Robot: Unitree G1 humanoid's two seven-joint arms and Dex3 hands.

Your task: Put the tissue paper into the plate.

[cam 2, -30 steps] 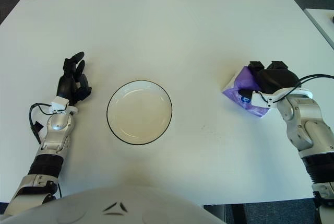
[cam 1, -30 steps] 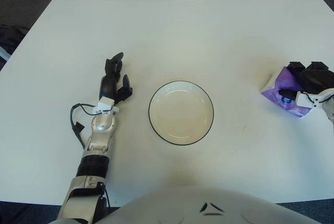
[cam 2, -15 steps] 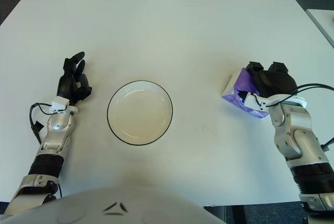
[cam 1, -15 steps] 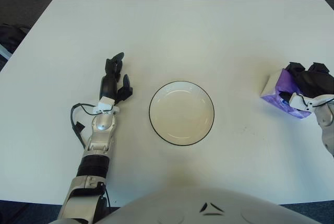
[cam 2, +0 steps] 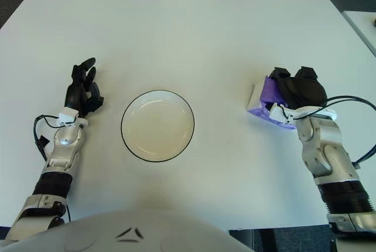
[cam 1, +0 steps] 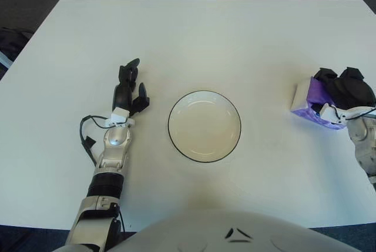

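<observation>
A purple tissue pack (cam 2: 265, 98) with a white end is at the right of the white table, held in my right hand (cam 2: 294, 90), whose black fingers curl over its top and far side. The pack looks tilted, its white end facing left toward the plate. A white plate (cam 2: 157, 126) with a thin dark rim sits at the table's middle with nothing in it, about a hand's length left of the pack. My left hand (cam 2: 82, 90) shows left of the plate, fingers extended and holding nothing.
The white table (cam 2: 188, 34) stretches wide behind the plate and hands. A black cable (cam 2: 39, 131) loops beside my left wrist. Dark floor lies beyond the table's far and side edges.
My right hand has shifted slightly left and farther back with the tissue pack, which has tipped up a little. The left hand and the plate have not moved.
</observation>
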